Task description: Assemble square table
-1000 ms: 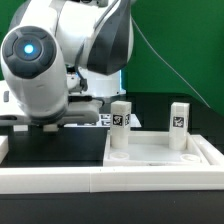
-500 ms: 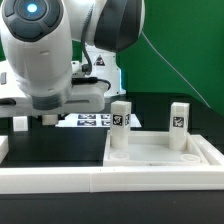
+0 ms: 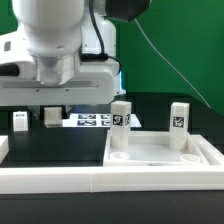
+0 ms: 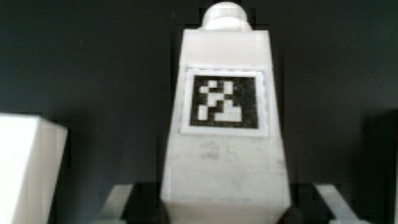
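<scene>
Grips a leg across its width, with the fingers of the gripper pressed against both long sides, as far as the wrist view shows. Holds it crosswise to the fingers, so lying flat rather than upright, threaded tip at the far end and tag face toward the wrist camera.

Hangs over the exterior view's left half, wrist tilted off straight down, gripper low over the black surface and just beside the marker board. Shows the held leg's end in that view, clear of the surface. Leaves a loose leg lying flat, further toward the exterior view's left.

Finds the table top well apart, toward the exterior view's right, flat with its recessed face up. Counts a standing leg and a second standing leg at its far corners, with the near corners bare.

Probably calls for a carry toward the exterior view's right, then turning the held leg upright, threaded tip down, over a bare corner. Risks a slanted entry if not tilted fully.
</scene>
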Robot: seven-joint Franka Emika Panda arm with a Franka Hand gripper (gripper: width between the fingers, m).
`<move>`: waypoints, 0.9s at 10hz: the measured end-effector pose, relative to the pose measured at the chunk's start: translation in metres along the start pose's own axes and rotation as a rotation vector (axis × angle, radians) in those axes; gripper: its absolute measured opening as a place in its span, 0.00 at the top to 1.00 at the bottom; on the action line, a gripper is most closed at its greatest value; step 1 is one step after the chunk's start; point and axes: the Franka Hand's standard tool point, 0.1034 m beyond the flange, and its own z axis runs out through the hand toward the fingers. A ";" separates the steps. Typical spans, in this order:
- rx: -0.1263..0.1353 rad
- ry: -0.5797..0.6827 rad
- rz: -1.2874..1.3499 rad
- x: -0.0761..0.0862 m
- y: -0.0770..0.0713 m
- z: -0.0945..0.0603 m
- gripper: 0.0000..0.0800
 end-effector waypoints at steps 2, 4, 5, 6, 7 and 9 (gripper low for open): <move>-0.018 0.165 0.005 0.006 0.004 -0.003 0.64; -0.022 0.276 0.029 0.008 -0.001 -0.017 0.64; -0.017 0.312 0.041 0.014 -0.011 -0.037 0.64; -0.024 0.372 0.036 0.023 -0.021 -0.057 0.64; -0.035 0.448 0.031 0.031 -0.023 -0.069 0.64; -0.075 0.595 0.027 0.036 -0.016 -0.073 0.64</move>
